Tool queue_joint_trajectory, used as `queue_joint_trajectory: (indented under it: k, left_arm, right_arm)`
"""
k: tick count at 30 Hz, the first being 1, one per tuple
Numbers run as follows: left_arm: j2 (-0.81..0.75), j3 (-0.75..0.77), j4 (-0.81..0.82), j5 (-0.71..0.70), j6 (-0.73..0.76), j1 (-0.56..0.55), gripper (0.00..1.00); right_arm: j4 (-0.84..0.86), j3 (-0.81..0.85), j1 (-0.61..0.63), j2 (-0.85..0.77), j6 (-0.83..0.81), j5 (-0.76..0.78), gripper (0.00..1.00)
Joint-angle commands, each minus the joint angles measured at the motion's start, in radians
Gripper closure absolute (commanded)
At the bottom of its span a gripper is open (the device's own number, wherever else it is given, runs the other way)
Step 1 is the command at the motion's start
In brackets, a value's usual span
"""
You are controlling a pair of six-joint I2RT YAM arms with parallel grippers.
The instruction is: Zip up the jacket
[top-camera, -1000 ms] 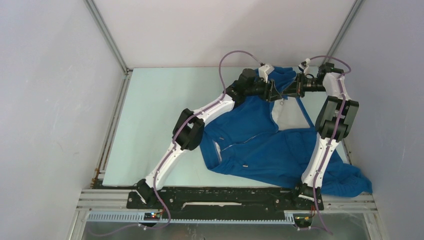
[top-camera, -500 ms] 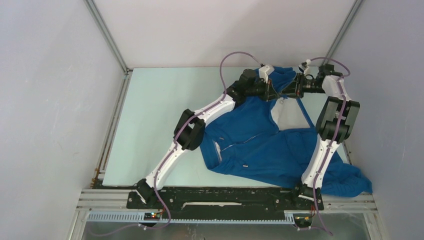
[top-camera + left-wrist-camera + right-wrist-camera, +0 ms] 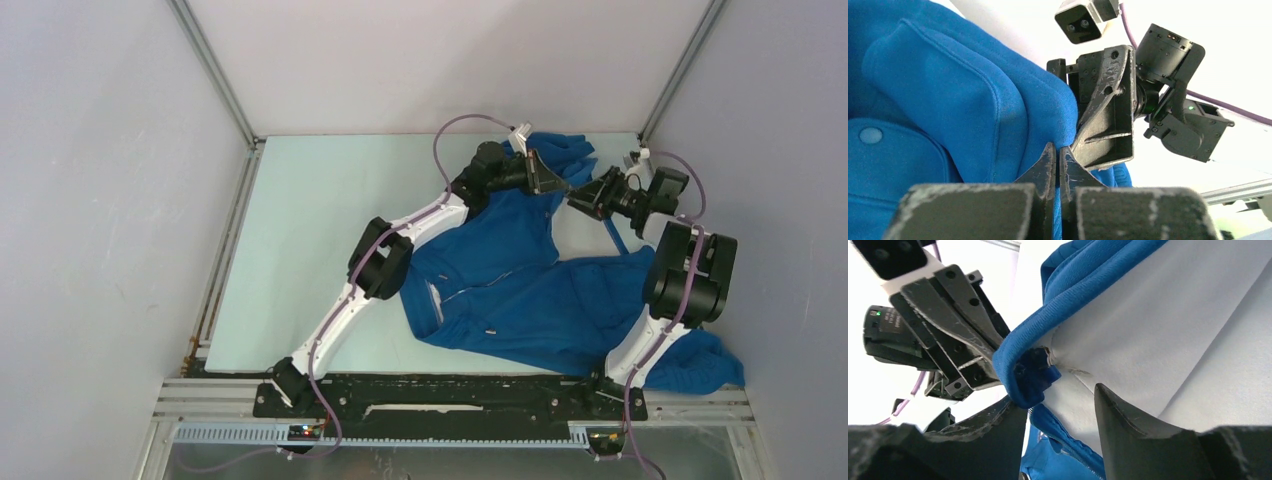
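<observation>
**Right Gripper Opened at the Jacket's Edge**

Since half a second earlier, my right arm had swung out toward the right wall, its elbow dropping nearer to the table's front. My right gripper (image 3: 583,197) had stayed close to the left one, and their fingertips still met in the top view. My left gripper (image 3: 550,180) had shifted only slightly and kept its place at the far end of the jacket (image 3: 520,290).

I held my left gripper's fingers (image 3: 1047,165) pressed together, pinching a folded blue edge of the jacket between their tips. My left wrist camera showed the fabric bunched up over those tips, a round blue snap (image 3: 870,135) at the left, and the right gripper facing me just beyond the fold.

My right gripper's fingers (image 3: 1128,420) stood spread, closed on nothing. Above the gap hung the jacket's rolled blue edge with the dark zipper end (image 3: 1035,372) tucked in it. That edge came down close to my left-hand finger, though I could not tell whether they touched. The pale lining (image 3: 1173,325) filled the upper right of that view.

The jacket lay spread over the right half of the table (image 3: 320,230), between my two arms. Its far end was lifted in my left grip, and its bulk was bunched at the near right corner.
</observation>
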Motion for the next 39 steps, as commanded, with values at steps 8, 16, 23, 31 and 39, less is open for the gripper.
queue_joint_trajectory:
  k: [8, 16, 23, 31, 39]
  left_arm:
    - [-0.013, -0.083, 0.161, 0.071, -0.153, 0.006, 1.00]
    - [0.001, -0.070, 0.185, 0.081, -0.183, 0.007, 1.00]
    - [0.008, -0.058, 0.181, 0.089, -0.185, 0.007, 1.00]
    - [0.009, -0.051, 0.170, 0.095, -0.176, 0.007, 1.00]
    - [0.001, -0.052, 0.140, 0.083, -0.138, 0.005, 0.96]
  right_arm:
    - [0.588, -0.141, -0.064, -0.080, 0.289, 0.044, 0.41]
    - [0.502, -0.141, -0.042, -0.135, 0.121, 0.095, 0.37]
    - [0.515, -0.107, -0.019, -0.121, 0.093, 0.056, 0.40]
    - [0.408, -0.106, 0.001, -0.181, 0.004, 0.097, 0.72]
    - [-0.072, 0.001, 0.040, -0.302, -0.113, 0.235, 1.00]
